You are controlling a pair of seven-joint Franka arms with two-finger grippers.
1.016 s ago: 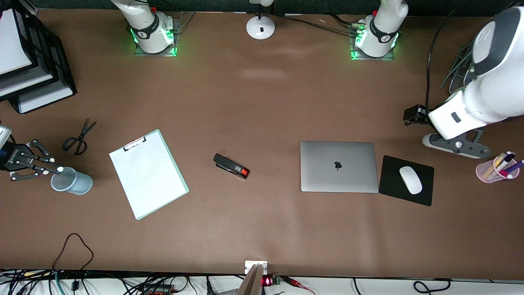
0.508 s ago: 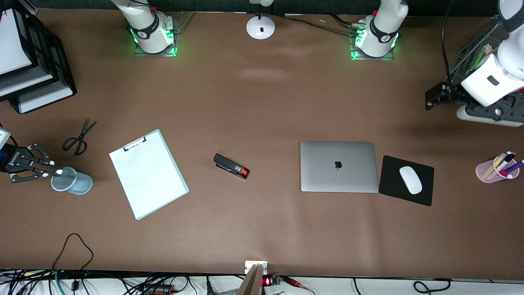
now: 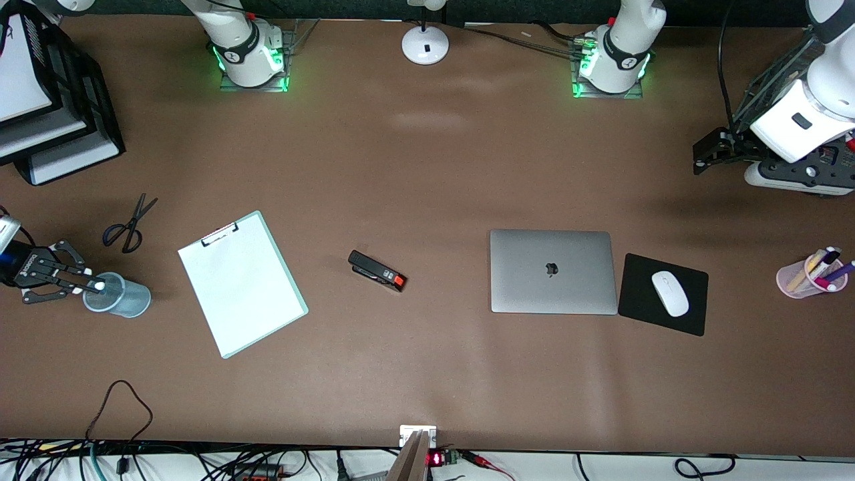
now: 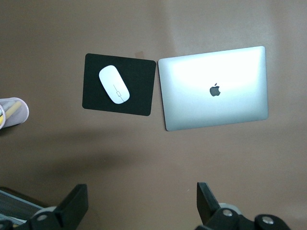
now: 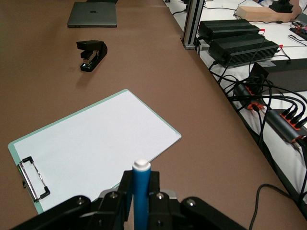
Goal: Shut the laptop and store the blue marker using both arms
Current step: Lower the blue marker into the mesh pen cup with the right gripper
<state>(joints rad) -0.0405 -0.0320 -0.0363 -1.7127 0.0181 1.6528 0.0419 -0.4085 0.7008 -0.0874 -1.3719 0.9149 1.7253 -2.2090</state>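
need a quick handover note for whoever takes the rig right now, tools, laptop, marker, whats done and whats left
Right tool: shut on the blue marker, holding it over the rim of the grey-blue cup at the right arm's end of the table.
Left tool: open, holding nothing, up over the table at the left arm's end, waiting.
Laptop: lid down, flat, beside the black mousepad.
Done: laptop closed.
Left: release the marker into the cup, then pull the right arm clear.

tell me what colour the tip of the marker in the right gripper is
White, on the blue marker; clearest in the right wrist view.
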